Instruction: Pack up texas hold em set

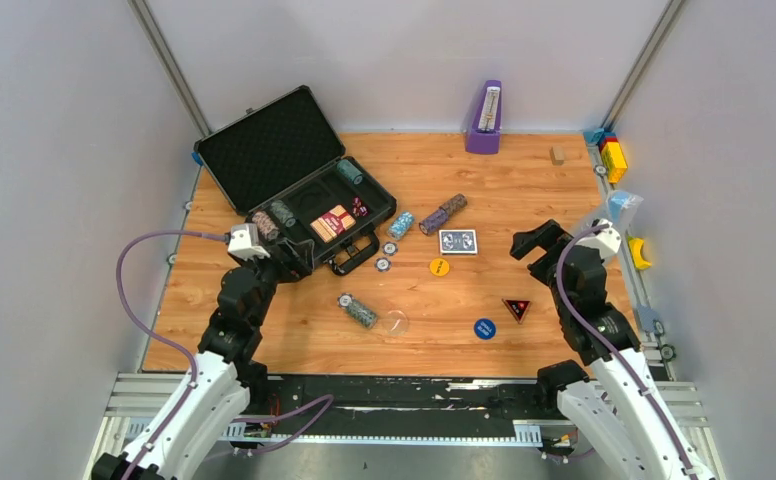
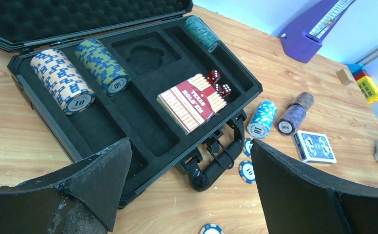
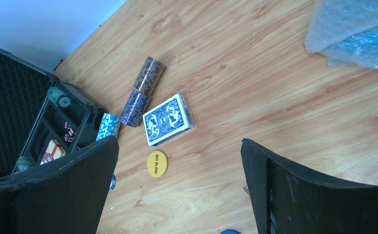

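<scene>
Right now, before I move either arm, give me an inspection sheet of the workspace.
Surface: wooden table, no spills seen.
Job's things: briefcase open, holding three chip rolls, red card deck, dice; outside lie blue card deck, other rolls, loose chips, yellow button, blue button.
Clutter: purple metronome, toy blocks, plastic wrap.
Grippers: left gripper open over briefcase's front edge; right gripper open, empty.
Cables: purple cables along both arms.
Surroundings: grey walls.

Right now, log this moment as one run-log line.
case open, part packed | blue card deck on table | left gripper open at case edge | right gripper open, empty
</scene>
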### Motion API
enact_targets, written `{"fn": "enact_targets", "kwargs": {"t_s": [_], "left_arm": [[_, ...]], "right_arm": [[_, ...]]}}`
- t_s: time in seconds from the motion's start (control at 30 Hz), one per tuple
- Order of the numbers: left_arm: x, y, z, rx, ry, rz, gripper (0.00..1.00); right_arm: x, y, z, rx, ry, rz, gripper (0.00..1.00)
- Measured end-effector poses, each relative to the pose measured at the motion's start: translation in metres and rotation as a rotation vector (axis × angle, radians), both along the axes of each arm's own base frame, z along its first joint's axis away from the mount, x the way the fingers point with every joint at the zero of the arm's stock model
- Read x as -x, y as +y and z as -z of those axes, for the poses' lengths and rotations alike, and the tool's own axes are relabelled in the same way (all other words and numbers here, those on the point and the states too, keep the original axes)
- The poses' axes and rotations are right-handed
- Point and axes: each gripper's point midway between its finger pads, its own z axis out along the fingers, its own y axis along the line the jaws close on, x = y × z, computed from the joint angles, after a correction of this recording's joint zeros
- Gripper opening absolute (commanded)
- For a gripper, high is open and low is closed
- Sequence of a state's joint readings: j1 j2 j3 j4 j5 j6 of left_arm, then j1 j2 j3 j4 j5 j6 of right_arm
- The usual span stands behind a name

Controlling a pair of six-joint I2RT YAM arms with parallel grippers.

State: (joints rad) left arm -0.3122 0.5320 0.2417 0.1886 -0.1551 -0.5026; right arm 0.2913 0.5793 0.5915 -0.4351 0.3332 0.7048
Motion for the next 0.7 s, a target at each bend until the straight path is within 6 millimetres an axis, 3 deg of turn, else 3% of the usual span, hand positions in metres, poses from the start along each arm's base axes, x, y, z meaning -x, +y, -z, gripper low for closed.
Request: {"fn": "enact_targets", "kwargs": {"t_s": [0.2,0.4,0.53,0.7], "left_arm": [[0.001,0.012,0.003,-0.017,0.023,-0.063,1.0],[0.011,0.059,0.003,0.003,0.029,-0.32,1.0],[0.016,0.078,0.015,-0.006,0.072,-0.43,1.0],[0.014,0.071,0.016,-0.031,0.072,-0.385,1.0]], "right_arm": [[0.002,0.0,0.004,0.025,0.003,-0.019,0.99],[0.005,0.026,0.011,0.037,0.01,-0.191,0.97],[0.011,0.067,0.014,0.026,0.005,-0.452,1.0],[0.032,0.134,0.034,0.07,0.06,-0.792,1.0]]}}
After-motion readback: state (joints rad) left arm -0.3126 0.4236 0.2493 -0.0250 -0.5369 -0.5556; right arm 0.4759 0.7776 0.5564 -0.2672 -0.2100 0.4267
